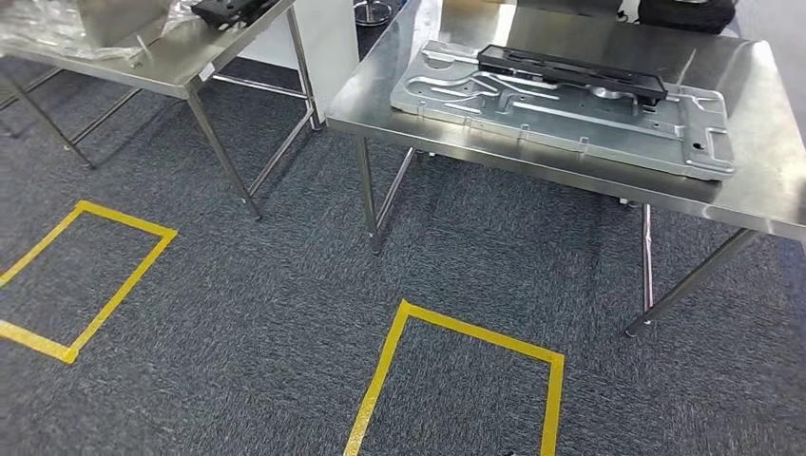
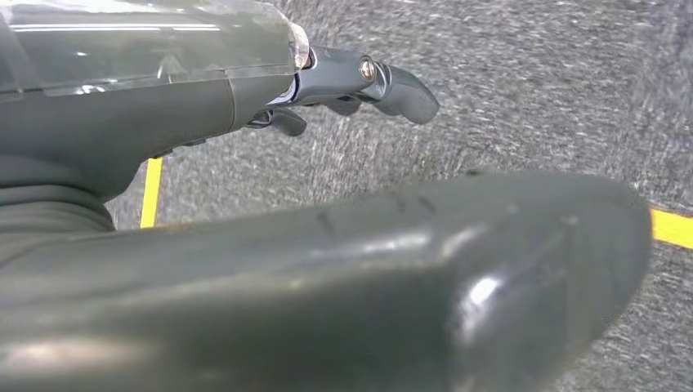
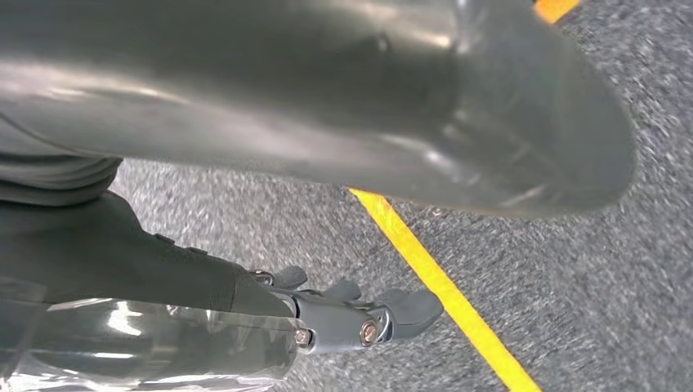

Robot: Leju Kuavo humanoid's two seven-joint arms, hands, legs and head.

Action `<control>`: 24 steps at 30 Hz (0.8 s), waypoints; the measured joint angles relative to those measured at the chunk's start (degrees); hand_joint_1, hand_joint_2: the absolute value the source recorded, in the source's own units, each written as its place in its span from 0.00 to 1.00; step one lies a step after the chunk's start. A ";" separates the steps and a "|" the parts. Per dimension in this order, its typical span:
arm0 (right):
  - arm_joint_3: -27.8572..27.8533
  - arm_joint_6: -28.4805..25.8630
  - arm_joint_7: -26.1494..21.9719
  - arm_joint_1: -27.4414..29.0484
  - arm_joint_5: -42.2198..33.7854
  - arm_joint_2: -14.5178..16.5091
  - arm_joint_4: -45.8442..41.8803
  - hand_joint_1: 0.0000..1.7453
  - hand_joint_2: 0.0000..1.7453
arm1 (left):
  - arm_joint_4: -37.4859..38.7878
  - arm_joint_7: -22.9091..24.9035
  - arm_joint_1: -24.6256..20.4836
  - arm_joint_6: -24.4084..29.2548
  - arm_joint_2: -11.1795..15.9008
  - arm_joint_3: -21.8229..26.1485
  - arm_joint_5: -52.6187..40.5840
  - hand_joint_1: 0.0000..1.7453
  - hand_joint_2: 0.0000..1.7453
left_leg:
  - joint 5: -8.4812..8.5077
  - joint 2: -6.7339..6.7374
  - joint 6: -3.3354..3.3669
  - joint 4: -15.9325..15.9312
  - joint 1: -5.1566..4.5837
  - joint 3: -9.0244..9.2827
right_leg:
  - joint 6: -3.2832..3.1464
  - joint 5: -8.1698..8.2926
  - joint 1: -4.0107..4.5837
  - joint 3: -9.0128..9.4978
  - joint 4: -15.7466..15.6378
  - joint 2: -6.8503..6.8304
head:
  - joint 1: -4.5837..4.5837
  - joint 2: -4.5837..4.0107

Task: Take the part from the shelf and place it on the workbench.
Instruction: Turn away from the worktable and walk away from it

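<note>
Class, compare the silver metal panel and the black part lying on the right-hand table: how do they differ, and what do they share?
The silver metal panel is pale and shiny; the black part is dark and matt. The panel is broad, covering much of the table; the black part is a narrow bar. The panel rests on the table; the black part lies on the panel's far edge. Both lie flat, angled alike.
</note>
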 joint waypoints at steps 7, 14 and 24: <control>0.01 1.50 0.62 -1.11 1.26 -0.05 -0.02 0.00 0.00 | -0.01 -0.48 -0.08 0.65 0.14 0.24 1.02 0.00 0.00 | 5.78 4.52 0.05 -13.68 0.46 8.34 | 1.54 -0.47 0.12 0.73 0.09 -4.39 | 0.01 0.00; 0.02 1.49 1.12 -2.33 1.62 0.02 -0.18 0.00 0.00 | 0.00 0.17 -0.49 0.46 0.27 0.45 0.59 0.00 0.00 | 7.08 1.02 2.66 -15.37 0.28 8.58 | 3.48 -5.72 -0.34 -2.13 8.10 -0.38 | 0.01 0.00; -0.07 1.73 0.82 -0.68 1.47 -1.58 -0.02 0.00 0.00 | 0.00 1.54 -0.27 -0.51 0.37 0.23 -0.62 0.00 0.00 | 7.10 -5.50 1.70 -14.66 -0.25 7.82 | 1.50 -0.13 0.52 0.20 0.13 4.68 | 0.02 0.00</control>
